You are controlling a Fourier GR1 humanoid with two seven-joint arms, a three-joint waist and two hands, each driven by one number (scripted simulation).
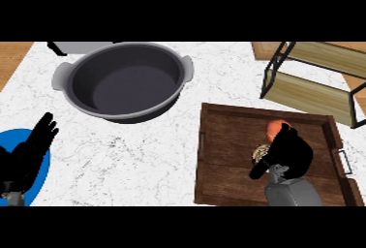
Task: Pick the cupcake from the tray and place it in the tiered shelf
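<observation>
Cupcake within right hand, inside tray

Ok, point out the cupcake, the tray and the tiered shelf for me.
cupcake [276, 128], head view, on its orange top.
tray [229, 145], head view, on the bare wooden floor at its left side.
tiered shelf [314, 92], head view, on the lower wooden board.

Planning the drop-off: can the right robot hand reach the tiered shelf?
Probably yes: the tiered shelf stands just beyond the tray, nothing between it and the right robot hand; the pot sits aside.
</observation>
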